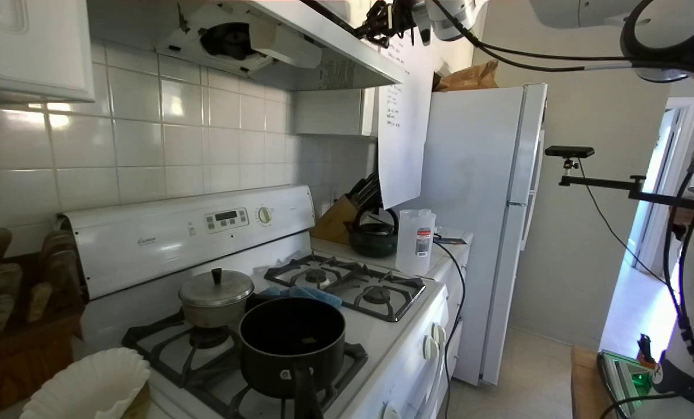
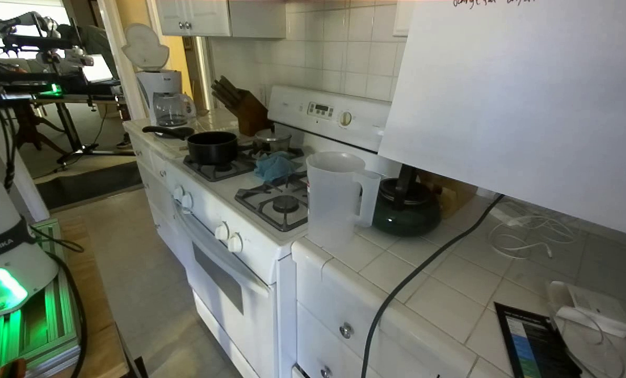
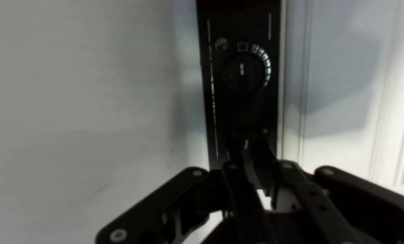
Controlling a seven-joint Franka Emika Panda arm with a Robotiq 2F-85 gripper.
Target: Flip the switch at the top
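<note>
A black control panel (image 3: 242, 108) runs along the white front of the range hood (image 1: 335, 38). In the wrist view an upper knob (image 3: 244, 73) has its white mark pointing straight up, with a ring of symbols around it. A lower knob (image 3: 246, 144) with a slightly tilted white mark sits between my fingertips. My gripper (image 3: 247, 149) has its fingers close together around this lower knob; the contact is dark and blurred. In an exterior view the gripper (image 1: 373, 29) is at the hood's front edge. It is out of view in the second camera's picture.
A hanging paper sheet (image 1: 402, 134) is just beyond the gripper. Below stand the stove with a black pot (image 1: 291, 343), a lidded pot (image 1: 216, 297), a plastic pitcher (image 1: 415, 241) and a kettle (image 2: 407, 212). The fridge (image 1: 474, 174) stands beyond. Cables hang from the arm.
</note>
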